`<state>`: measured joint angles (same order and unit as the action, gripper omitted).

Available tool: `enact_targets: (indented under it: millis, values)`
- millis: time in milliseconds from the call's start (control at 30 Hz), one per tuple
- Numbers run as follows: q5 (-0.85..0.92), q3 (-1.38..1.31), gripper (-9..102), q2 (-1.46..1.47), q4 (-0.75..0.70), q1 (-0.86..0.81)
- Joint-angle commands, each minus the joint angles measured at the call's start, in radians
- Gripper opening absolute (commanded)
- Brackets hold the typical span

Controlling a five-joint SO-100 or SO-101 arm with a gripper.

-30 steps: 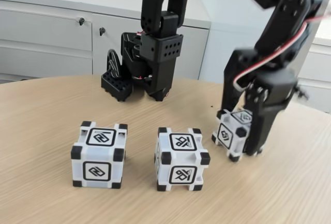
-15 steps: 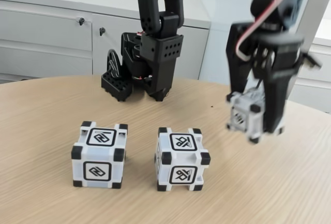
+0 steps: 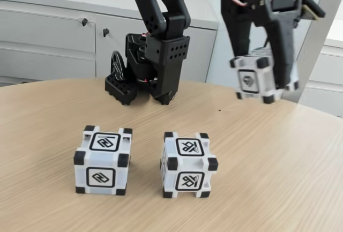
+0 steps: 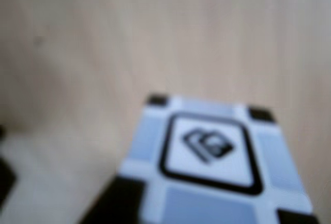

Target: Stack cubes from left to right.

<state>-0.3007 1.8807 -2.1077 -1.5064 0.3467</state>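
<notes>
Gripping a white plastic cube with black corner blocks (image 3: 256,79), the black two-finger tool (image 3: 262,76) hangs at the upper right of the fixed view, its fingers closed on the cube's sides and the cube clear of the light wooden counter (image 3: 278,178). Two matching cubes rest on the counter below: the left cube (image 3: 102,160) and the middle cube (image 3: 188,164), near each other but apart. Blurred, the held cube (image 4: 212,167) appears in the wrist view above the wood grain.
</notes>
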Motion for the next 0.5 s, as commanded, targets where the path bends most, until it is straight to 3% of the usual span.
enact_targets:
  millis: [0, 467]
  values:
    - [0.054, -0.021, 9, -0.034, -0.017, -0.092]
    - [0.291, -0.009, 10, -0.034, -0.005, -0.638]
